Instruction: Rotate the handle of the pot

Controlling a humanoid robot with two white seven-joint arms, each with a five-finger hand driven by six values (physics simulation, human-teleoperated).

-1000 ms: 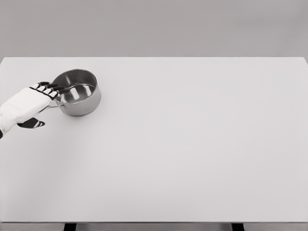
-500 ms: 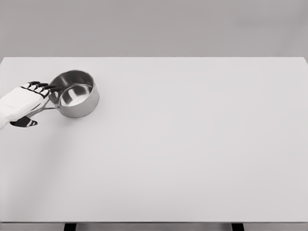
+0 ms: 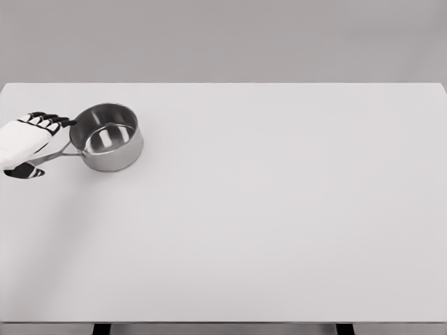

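Where the pale tabletop (image 3: 279,223) meets a plain grey wall (image 3: 223,38), a steel pot (image 3: 107,137) stands upright at the far left.
Its thin handle (image 3: 59,154) points left, under the left robot hand (image 3: 24,143), whose fingers are loosely extended (whether it grips the handle, I cannot tell); dark table legs (image 3: 102,329) show below.

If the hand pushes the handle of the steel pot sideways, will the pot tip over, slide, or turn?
The pot is wide, low and empty, so it probably turns or slides rather than tips. Its polished metal on the smooth table suggests little friction. The handle looks thin and stiff; the left hand should steer it easily.
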